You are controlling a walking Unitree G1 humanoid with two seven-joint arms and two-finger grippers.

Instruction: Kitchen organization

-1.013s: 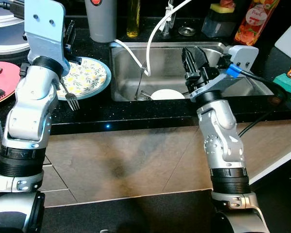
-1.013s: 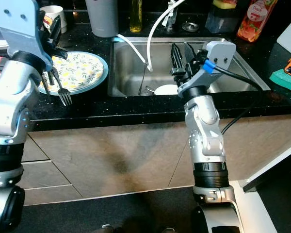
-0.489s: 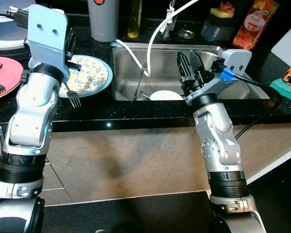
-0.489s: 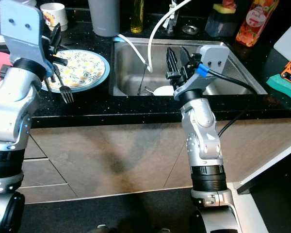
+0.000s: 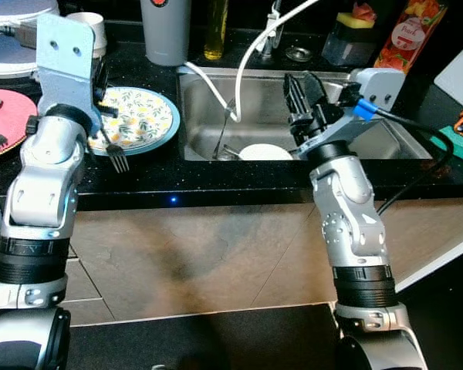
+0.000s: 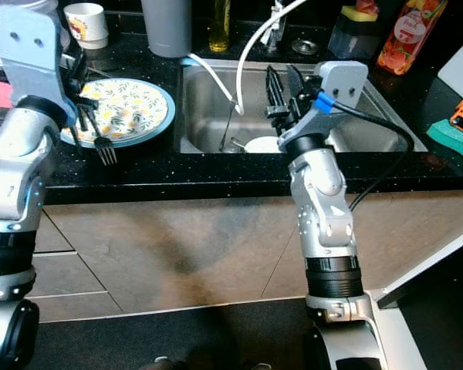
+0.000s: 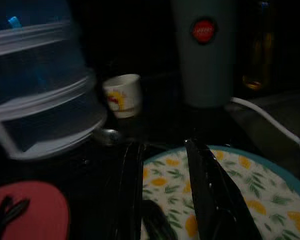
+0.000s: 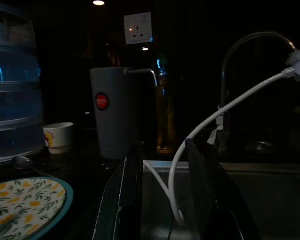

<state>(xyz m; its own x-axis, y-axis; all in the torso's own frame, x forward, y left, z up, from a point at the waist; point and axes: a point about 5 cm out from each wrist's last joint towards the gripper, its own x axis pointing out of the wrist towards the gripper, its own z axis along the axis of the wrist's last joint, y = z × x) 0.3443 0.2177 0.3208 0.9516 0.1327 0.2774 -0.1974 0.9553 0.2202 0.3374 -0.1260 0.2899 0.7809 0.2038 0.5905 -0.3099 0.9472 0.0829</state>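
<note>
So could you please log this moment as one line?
left gripper: open over plate | right gripper: open over sink

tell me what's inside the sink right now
In the sink lie a white bowl near the front wall, a fork leaning upright, and a white hose dangling in. The right gripper hovers above, hiding part of the basin floor behind it.

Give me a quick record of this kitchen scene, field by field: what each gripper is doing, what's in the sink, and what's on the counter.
left gripper: open, over the floral plate
right gripper: open, above the sink
sink contents: white bowl, white hose
counter, robot's left: red plate, small cup
counter, back: grey tumbler, oil bottle
counter, robot's right: juice bottle, green sponge
</note>
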